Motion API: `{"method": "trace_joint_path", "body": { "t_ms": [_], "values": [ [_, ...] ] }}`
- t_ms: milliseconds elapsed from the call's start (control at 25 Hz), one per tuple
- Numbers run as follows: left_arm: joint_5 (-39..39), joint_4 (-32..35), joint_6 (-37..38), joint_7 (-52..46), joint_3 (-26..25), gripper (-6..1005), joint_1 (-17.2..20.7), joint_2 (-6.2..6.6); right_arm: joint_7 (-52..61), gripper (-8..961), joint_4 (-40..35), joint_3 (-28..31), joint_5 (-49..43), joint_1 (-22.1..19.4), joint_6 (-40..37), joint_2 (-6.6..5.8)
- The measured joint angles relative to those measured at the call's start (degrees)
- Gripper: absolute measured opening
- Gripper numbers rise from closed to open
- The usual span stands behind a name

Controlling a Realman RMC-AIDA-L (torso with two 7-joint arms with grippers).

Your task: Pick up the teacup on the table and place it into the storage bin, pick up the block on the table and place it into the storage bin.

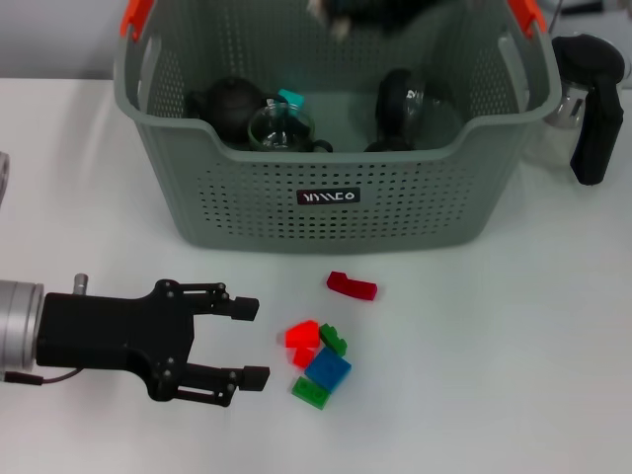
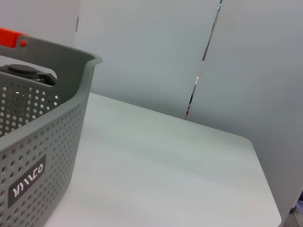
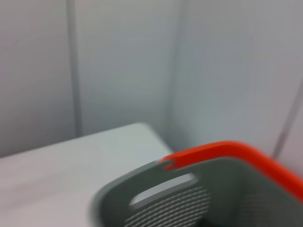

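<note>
Two black teapots — one glass teacup — inside storage bin.

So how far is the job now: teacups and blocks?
Done: a clear glass teacup lies in the grey-green perforated storage bin. In hand: a small block in the right gripper; the open left gripper faces the small coloured plastic blocks on the white table. Left: the held block and those on the table. The right gripper is above the bin.

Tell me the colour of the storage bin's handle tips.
Orange-red, capping both handles of the grey-green storage bin; the head view shows them best.
</note>
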Motion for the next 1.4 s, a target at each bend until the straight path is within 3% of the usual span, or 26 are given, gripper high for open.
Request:
{"method": "trace_joint_path", "body": {
  "t_ms": [320,520,960,1160,1280,1400],
  "values": [
    [0.0,0.0,0.0,0.0,-0.1,810,-0.1,0.00,-4.0,224,7.7,0.9,-0.7,-0.6,7.9,-1.05],
    [0.0,0.0,0.0,0.0,-0.1,810,-0.1,0.00,-4.6,233,8.6,0.9,-3.0,-0.3,8.9,-0.74],
    [0.0,0.0,-0.1,0.0,0.0,810,-0.1,0.00,-4.7,515,6.8,1.4,-2.3,-1.7,9.7,-0.51],
    [0.0,0.0,-0.3,0.0,0.1,809,-0.1,-0.11,-6.1,715,1.3,1.5,1.8,-4.0,0.3,-0.91],
    [0.0,-0.1,-0.5,0.0,0.1,809,-0.1,-0.18,-6.9,907,-3.2,1.3,0.8,-5.3,-9.3,-1.16],
    [0.0,-0.2,-0.6,0.0,0.1,809,-0.1,-0.18,-8.5,935,-6.5,1.1,-0.6,-6.3,-19.6,-1.19]
  ]
}}
